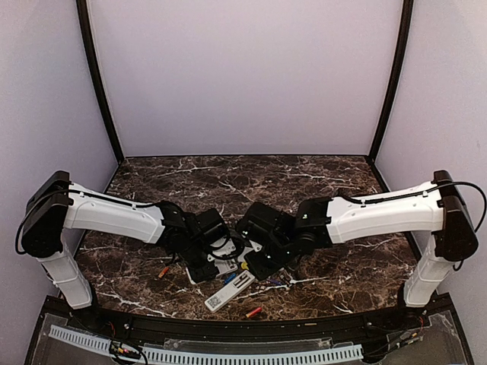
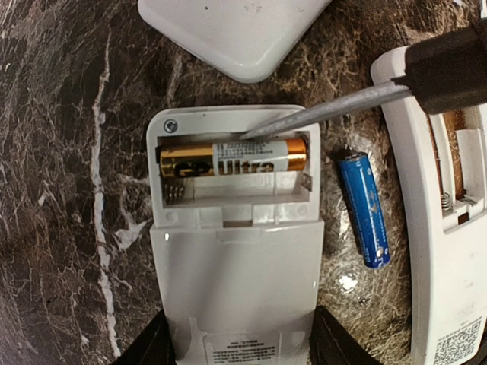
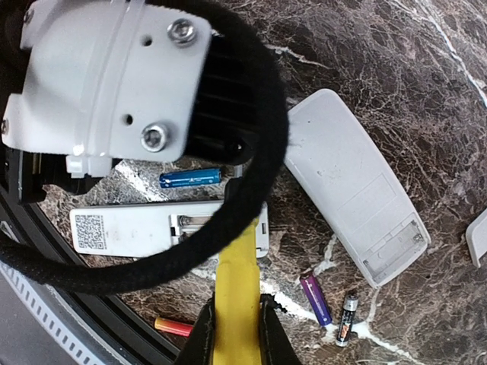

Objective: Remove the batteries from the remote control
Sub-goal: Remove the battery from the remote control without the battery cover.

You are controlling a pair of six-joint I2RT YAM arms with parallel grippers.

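Observation:
The white remote control [image 2: 236, 266] lies back up with its compartment open. One gold battery [image 2: 232, 156] sits in the upper slot; the lower slot is empty. My left gripper [image 2: 237, 338] is shut on the remote's body, a finger pressed to each side. My right gripper [image 3: 232, 323] is shut on the yellow handle of a screwdriver [image 3: 237, 274]. Its metal tip [image 2: 255, 132] touches the top edge of the gold battery. A loose blue battery [image 2: 364, 207] lies on the table just right of the remote. In the top view both grippers [image 1: 228, 255] meet at the table's near centre.
A second white remote [image 3: 144, 228] with a QR label and an open compartment lies beside the held one. A third grey remote [image 3: 354, 182] lies back up further off. Purple [image 3: 316, 298], black [image 3: 345, 318] and red-orange [image 3: 173, 326] batteries lie loose near the front edge.

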